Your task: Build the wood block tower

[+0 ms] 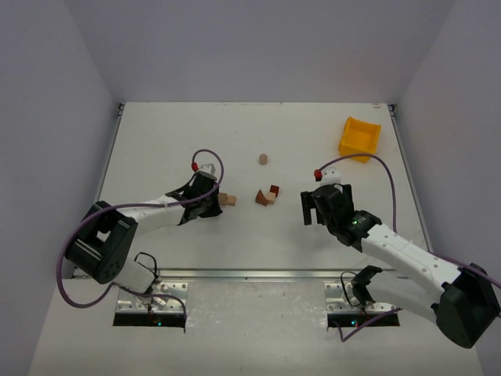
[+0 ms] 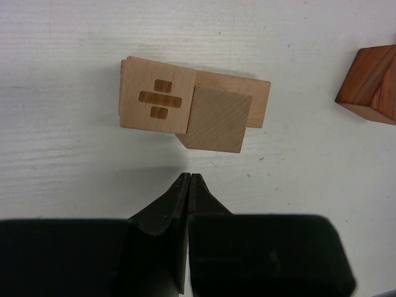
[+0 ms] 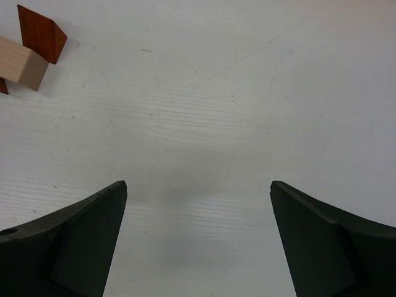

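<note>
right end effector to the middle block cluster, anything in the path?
Nothing visible. The right end effector is open, and only bare table lies between it and the reddish and pale blocks at the middle. The yellow bin sits at the far corner, well off that line.

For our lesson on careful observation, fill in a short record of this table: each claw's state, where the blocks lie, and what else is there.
left claw: shut, empty, just short of the pale blocks
right claw: open, empty, above the table
middle blocks: red-brown and pale, clustered between the two claws
lone piece: apart, farther back
yellow bin: far right, near the corner
</note>
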Motion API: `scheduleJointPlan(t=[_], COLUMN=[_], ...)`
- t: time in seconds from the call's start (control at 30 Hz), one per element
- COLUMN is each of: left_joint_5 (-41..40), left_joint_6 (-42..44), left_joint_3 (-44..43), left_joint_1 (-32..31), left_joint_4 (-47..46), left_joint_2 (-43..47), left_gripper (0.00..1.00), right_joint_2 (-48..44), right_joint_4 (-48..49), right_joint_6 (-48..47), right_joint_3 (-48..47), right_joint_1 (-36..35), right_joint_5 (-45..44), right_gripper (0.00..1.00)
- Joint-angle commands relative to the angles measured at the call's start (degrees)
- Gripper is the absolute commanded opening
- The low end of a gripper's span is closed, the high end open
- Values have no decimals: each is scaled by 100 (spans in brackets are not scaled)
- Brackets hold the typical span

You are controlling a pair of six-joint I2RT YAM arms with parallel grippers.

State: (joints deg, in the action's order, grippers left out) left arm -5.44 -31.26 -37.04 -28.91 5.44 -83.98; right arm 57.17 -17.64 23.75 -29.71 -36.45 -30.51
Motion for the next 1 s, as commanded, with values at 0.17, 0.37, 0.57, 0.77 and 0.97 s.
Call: scheduleJointPlan(t=[0.17, 0.37, 0.57, 0.77, 0.97], left_joint_5=[-213, -302, -373, -410, -524], left_joint_6=[-99, -141, -161, -152, -171], left_joint_3=[-128, -169, -204, -303, -413], left_joint_1=[-34, -61, -82, -104, -106], left_joint_4=[-289, -298, -289, -282, -232], left_joint_2=[-200, -321, -437, -557, -684], left_gripper=[0, 0, 0, 0, 0], right_joint_2=[-157, -187, -227, -232, -260], right_joint_4=[156, 154, 156, 156, 156], right_joint_6=[86, 86, 86, 78, 78], right_joint_3=[26, 43, 55, 68, 70], right_joint_1=[26, 31, 32, 32, 27], right_joint_5=[-216, -244, -256, -275, -298], right_gripper=[99, 99, 99, 99, 99])
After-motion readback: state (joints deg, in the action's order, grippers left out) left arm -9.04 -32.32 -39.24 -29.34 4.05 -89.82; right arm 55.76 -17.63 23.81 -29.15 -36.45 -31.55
